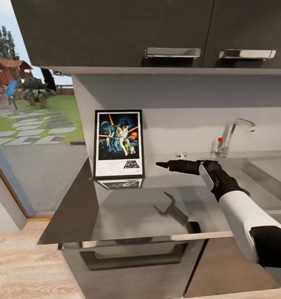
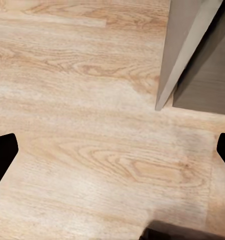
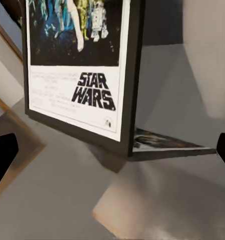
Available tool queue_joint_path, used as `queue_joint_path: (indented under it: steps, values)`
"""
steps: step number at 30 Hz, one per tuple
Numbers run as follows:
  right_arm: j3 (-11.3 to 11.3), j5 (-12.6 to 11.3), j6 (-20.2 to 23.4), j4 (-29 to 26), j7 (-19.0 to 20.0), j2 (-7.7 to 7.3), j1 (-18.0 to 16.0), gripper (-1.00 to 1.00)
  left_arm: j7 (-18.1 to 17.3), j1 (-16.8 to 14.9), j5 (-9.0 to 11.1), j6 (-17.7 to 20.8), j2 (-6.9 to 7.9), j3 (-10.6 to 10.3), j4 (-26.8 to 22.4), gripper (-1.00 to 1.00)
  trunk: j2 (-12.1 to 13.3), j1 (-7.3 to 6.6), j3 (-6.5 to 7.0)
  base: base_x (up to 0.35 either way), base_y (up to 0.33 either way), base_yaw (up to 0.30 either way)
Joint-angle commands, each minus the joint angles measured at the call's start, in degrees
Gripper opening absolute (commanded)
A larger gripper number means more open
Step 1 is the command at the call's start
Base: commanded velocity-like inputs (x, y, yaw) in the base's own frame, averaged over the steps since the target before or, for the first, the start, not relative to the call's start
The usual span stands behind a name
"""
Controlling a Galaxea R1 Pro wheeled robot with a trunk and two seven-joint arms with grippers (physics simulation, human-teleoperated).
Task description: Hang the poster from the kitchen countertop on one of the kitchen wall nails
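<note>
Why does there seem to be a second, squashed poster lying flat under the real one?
Head view: the glossy kitchen countertop acts like a mirror, so the upright poster gets a fainter reflection at its base, and the right gripper a dark one below it. Right wrist view: the same reflection lies flat beside the poster's bottom edge. Left wrist view: matte wood floor, no glare.

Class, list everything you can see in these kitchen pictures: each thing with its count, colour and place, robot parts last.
poster: one, black frame, upright at countertop's back-left
kitchen countertop: one, glossy grey, below the wall cabinets
tap: one, chrome, back right
wall cabinets: two doors, dark grey, overhead
handles: two, chrome, on the cabinet doors
floor: light wood planks
right tool: one, black, open, beside the poster, apart from it
left tool: open, black fingertips over floor
</note>
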Motion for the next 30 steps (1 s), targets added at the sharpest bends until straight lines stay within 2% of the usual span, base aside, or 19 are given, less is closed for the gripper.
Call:
queue_joint_path:
  steps: [1, 7, 19, 30]
  values:
    - [0.25, -0.55, 0.24, -0.04, -0.11, -0.07, -0.04, 1.00, -0.03, 0.01, 0.02, -0.08, -0.01, 0.03, -0.04, 1.00, -0.02, 0.02, -0.05, 0.174, 0.037, 0.000]
    - [0.26, -0.55, -0.31, -0.04, 0.00, -0.07, -0.04, 1.00, -0.03, 0.01, -0.05, -0.06, -0.01, 0.03, -0.04, 1.00, -0.02, 0.02, -0.04, 0.068, 0.014, 0.011]
    - [0.27, -0.55, -0.46, -0.09, 0.05, -0.08, -0.04, 1.00, -0.03, 0.01, -0.06, -0.07, -0.01, 0.03, -0.12, 1.00, -0.02, 0.02, 0.18, 0.007, 0.001, 0.185]
    - [0.27, -0.55, -0.50, -0.12, 0.06, -0.08, -0.04, 1.00, -0.03, 0.01, -0.06, -0.11, 0.02, 0.11, -0.12, 1.00, -0.02, 0.02, 0.20, 0.015, 0.000, 0.019]
